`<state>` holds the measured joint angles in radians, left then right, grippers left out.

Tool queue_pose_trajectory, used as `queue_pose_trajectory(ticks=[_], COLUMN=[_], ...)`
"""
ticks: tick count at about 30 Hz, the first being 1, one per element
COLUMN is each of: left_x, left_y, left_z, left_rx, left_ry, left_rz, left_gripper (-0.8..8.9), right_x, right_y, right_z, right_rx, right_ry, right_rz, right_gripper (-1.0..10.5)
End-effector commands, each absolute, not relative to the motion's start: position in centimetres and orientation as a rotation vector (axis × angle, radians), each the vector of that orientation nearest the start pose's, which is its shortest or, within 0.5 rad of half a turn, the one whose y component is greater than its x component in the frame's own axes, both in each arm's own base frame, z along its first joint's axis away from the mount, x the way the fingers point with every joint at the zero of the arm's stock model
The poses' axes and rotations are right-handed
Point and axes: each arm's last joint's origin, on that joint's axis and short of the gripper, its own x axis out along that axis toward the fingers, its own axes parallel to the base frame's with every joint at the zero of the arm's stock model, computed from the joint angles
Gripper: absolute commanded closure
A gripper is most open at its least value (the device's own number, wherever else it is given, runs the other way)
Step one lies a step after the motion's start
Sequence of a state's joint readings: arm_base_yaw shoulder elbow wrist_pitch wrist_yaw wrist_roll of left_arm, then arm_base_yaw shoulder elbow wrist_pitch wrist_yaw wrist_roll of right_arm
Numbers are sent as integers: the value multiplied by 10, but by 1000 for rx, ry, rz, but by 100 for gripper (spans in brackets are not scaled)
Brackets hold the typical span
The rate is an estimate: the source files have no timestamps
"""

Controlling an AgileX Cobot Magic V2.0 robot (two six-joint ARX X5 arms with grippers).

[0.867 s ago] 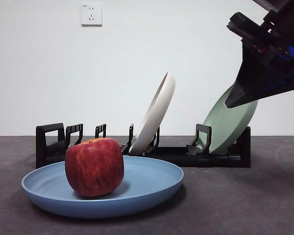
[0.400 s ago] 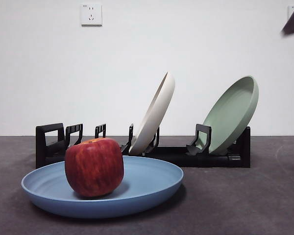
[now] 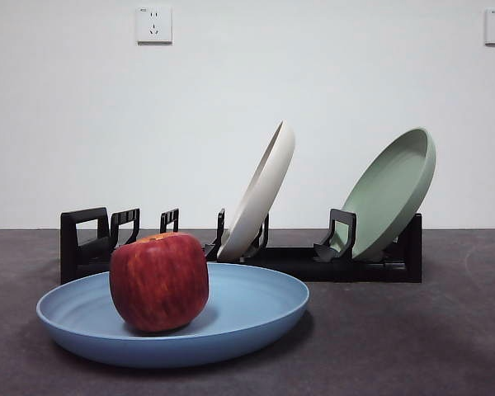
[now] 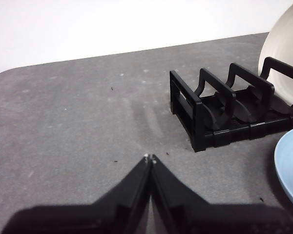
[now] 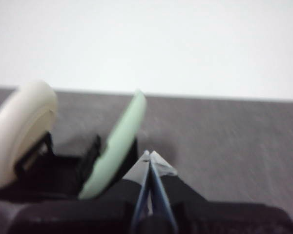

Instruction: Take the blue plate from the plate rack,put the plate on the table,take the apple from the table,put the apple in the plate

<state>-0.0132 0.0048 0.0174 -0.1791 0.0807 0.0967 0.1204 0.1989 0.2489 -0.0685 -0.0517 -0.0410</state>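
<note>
Each tool [image 4: 149, 158] ends in black, wedge-shaped, pointed jaws.

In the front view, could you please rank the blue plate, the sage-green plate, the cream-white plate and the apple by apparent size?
1. blue plate, widest, though nearest the camera
2. sage-green plate and cream-white plate, alike in height; seen at different angles, so unranked
3. apple, smallest
</note>
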Motion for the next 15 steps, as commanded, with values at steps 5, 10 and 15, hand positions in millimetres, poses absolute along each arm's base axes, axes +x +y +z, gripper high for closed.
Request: queue_pose_trajectory(ticks=[5, 10, 15], left_x=[96, 96, 96], left_y=[-3, -3, -3], left_z=[148, 148, 148], left_rx=[93, 93, 93], left_ry=[170, 170, 170], left_rz=[-100, -100, -100], left_gripper=[816, 816, 816], right_x=[95, 95, 96], right_y=[14, 13, 13], right_z=[184, 168, 155], right_rx=[22, 21, 42], right_ry=[-39, 7, 110], right_rz=[200, 191, 184], right_gripper=[958, 958, 958])
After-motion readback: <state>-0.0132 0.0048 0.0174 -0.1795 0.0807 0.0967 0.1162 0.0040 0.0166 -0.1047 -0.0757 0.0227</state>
